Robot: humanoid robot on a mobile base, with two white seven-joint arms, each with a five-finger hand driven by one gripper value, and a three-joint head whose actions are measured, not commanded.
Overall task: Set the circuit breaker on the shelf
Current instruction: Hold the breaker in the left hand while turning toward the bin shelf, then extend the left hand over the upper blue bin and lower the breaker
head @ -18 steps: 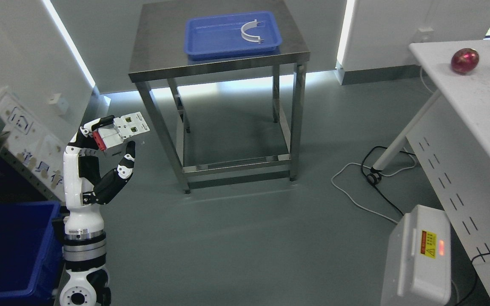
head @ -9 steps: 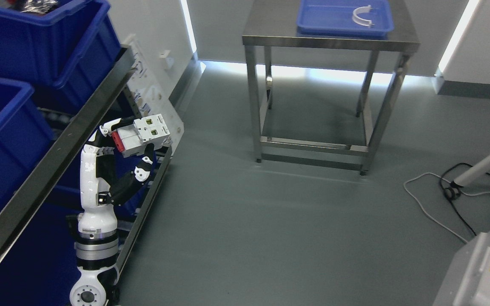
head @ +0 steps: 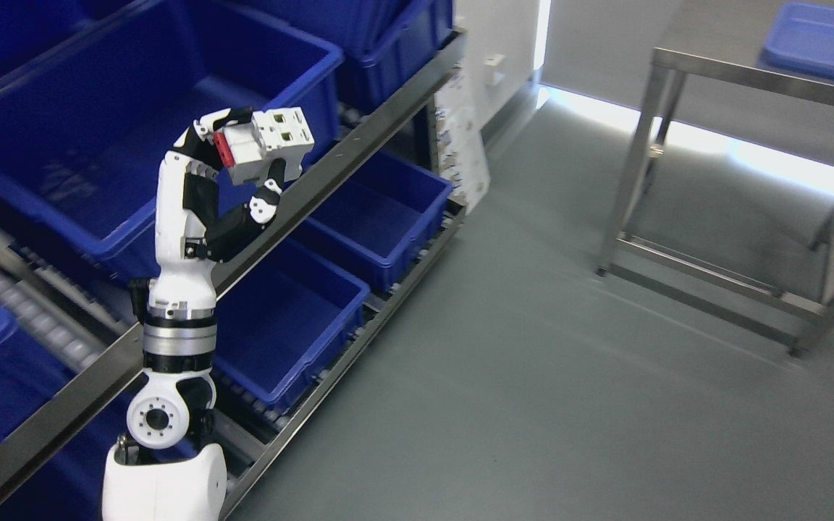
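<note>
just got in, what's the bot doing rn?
The left hand holds a white circuit breaker with a red end, raised in front of a large blue bin on the upper level of the shelf rack. It has not been set down yet. More blue bins sit on the lower level. The steel table stands off to the right.

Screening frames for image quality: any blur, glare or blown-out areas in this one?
Head view: the floor and steel table legs at right look slightly smeared, as from motion. The light strip behind the table is blown out white. The left robot hand and circuit breaker are sharp and evenly lit; the blue bins look dark inside.
</note>
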